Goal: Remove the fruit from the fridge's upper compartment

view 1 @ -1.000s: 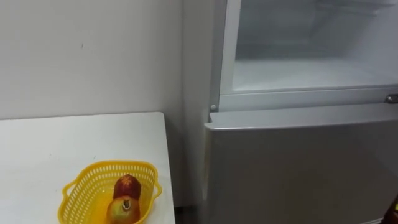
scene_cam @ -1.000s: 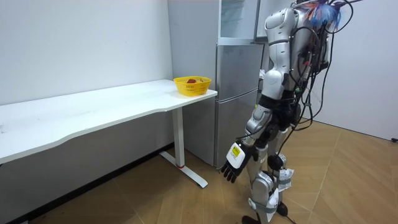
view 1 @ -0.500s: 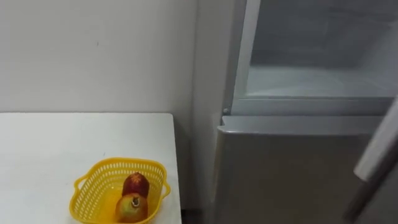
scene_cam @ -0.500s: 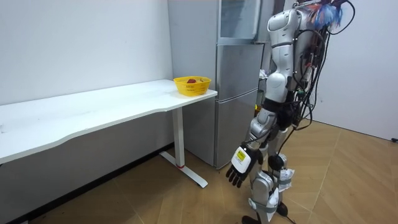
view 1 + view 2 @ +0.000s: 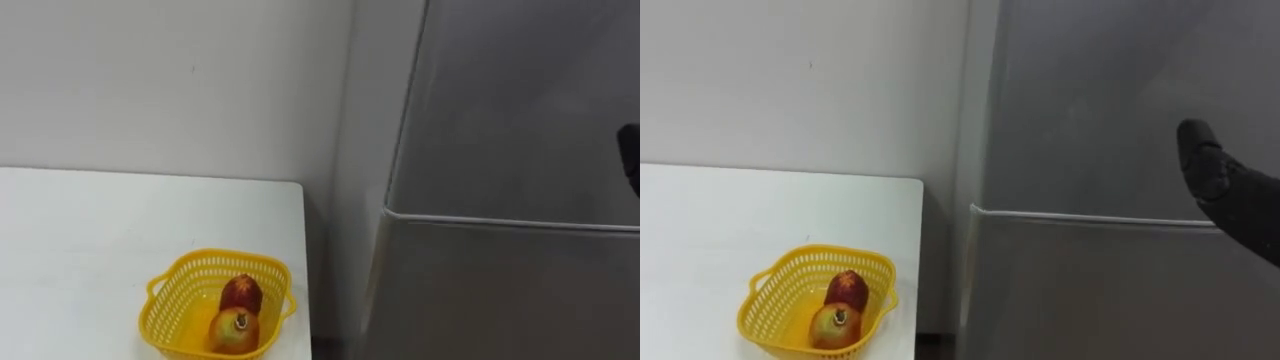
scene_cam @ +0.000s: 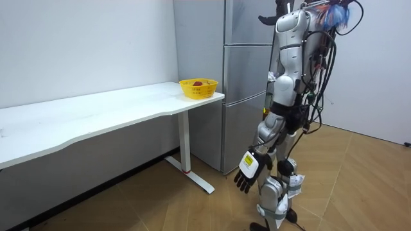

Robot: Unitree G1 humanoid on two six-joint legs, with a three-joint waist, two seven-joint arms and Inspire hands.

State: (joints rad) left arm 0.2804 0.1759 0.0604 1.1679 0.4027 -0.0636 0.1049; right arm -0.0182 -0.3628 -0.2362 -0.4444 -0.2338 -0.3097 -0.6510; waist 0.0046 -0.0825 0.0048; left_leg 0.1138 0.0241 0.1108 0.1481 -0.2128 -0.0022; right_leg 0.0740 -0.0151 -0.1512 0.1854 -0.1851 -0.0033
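The grey fridge (image 5: 520,110) stands to the right of the white table (image 5: 80,240), and its upper door (image 5: 1090,100) is shut flush above the lower door (image 5: 1090,290). My right hand (image 5: 1215,180) reaches in from the right with bent dark fingers against the upper door. In the room view it is raised high at the fridge's top (image 6: 272,10). My left hand (image 6: 248,169) hangs open and empty by my knee. A yellow basket (image 5: 168,300) on the table's corner holds a red fruit (image 5: 241,293) and a yellow-red fruit (image 5: 232,330).
I stand close in front of the fridge (image 6: 247,83) on a wooden floor. The long white table (image 6: 96,119) runs along the wall on my left, with the basket (image 6: 198,88) at its near end. A narrow gap separates table and fridge.
The upper fridge door has swung shut, hiding the white compartment. My right hand has come up against the door. My view has shifted left.
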